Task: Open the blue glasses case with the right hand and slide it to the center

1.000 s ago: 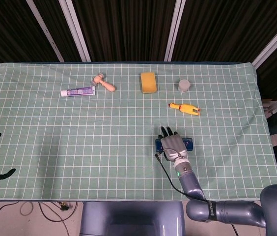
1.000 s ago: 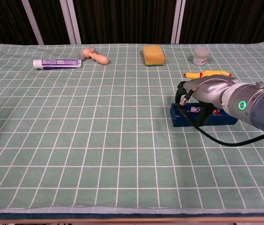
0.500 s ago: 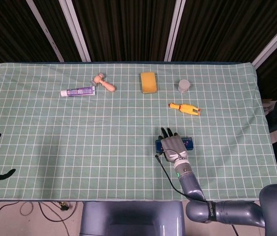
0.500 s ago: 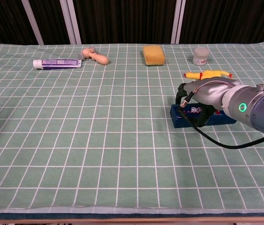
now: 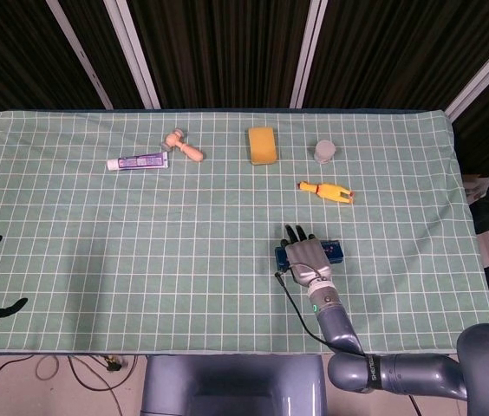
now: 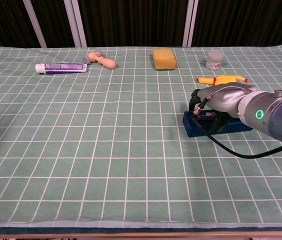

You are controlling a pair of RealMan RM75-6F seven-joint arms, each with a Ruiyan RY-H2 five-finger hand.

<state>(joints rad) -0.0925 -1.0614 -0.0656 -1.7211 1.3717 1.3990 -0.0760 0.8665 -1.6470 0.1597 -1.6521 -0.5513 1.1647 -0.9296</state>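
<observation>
While the right hand [image 5: 306, 256] lay palm-down on the blue glasses case [image 6: 216, 123], fingers draped over its top, the case sat just below the rubber chicken [image 5: 325, 189]; lid looked closed, hard to tell.

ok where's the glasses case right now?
The blue glasses case sits right of center on the near half of the table in the head view, under the right hand, with the yellow rubber chicken just behind it.
</observation>
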